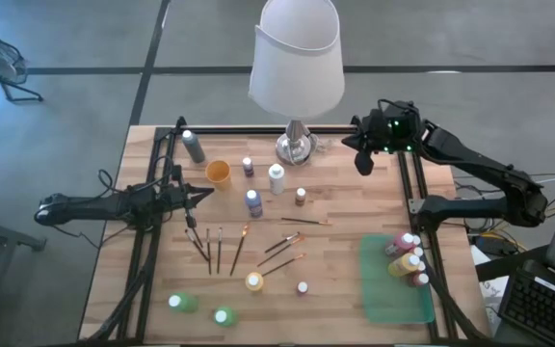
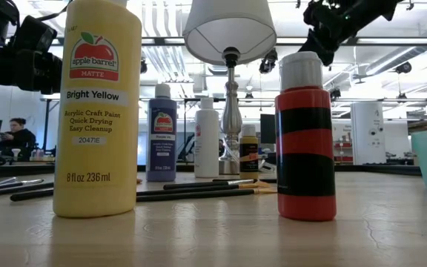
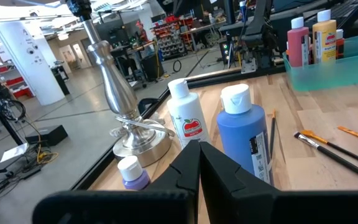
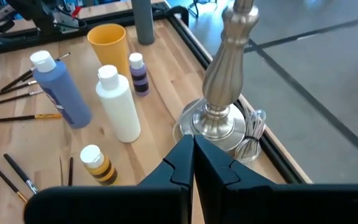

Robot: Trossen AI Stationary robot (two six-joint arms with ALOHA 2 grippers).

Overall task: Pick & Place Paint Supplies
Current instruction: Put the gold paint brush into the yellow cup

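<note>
- High view: my left pincer [image 1: 193,199] hangs over the left side of the table [image 1: 335,289], its fingers pressed together on nothing.
- My right pincer [image 1: 365,162] sits over the far right corner, also pinched together and empty — the lamp [image 1: 296,67] stands just beside it, toward the table's middle.
- Just ahead of my left pincer stands a blue bottle [image 1: 253,201]; past it are a white bottle [image 1: 277,177] and a small purple one [image 1: 248,166].
- An orange cup [image 1: 218,172] is near my left fingers, on the far side, with a grey bottle [image 1: 194,146] beyond it.
- The dark-handled brushes [image 1: 218,248] lie scattered on the near side of my left pincer, toward the middle of the table.
- On the near side of my right pincer, well apart from it, lies the green tray [image 1: 393,289] — pink, yellow and red bottles [image 1: 405,258] lie at its right edge.
- Two green bottles [image 1: 200,308] rest near the front left edge, well apart from both pincers.
- A small brown-banded bottle [image 4: 96,163] stands between my right pincer and the white bottle.
</note>
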